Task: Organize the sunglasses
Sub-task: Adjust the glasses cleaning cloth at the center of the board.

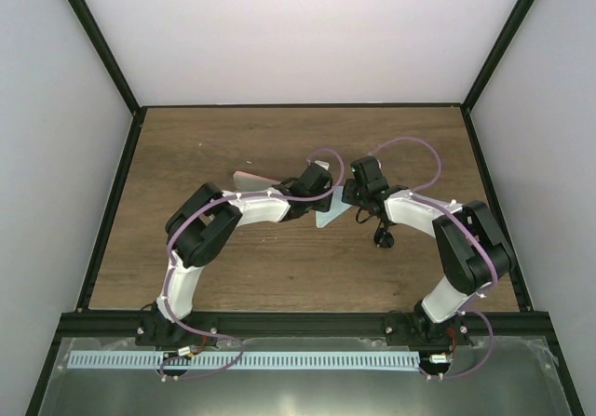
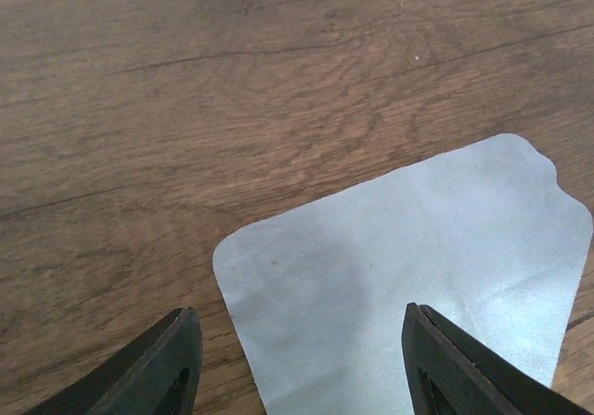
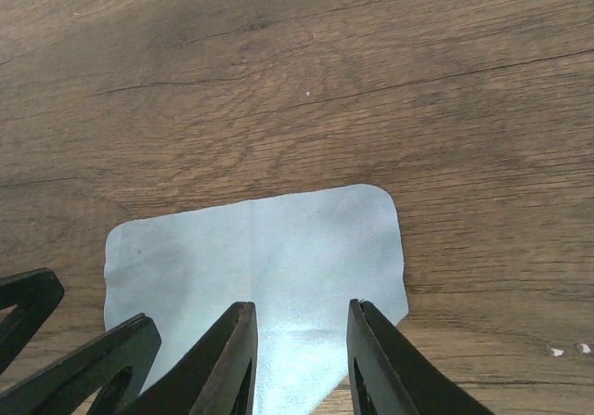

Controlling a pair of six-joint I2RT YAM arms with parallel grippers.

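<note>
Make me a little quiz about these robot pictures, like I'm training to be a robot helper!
1. True or false: the left gripper has its fingers spread wide apart.
2. Pick one: what colour is the cloth lying on the wooden table? A) red B) light blue C) green
3. Short answer: which has the narrower gap between its fingers, the left gripper or the right gripper?

Key: 1 true. 2 B. 3 the right gripper.
</note>
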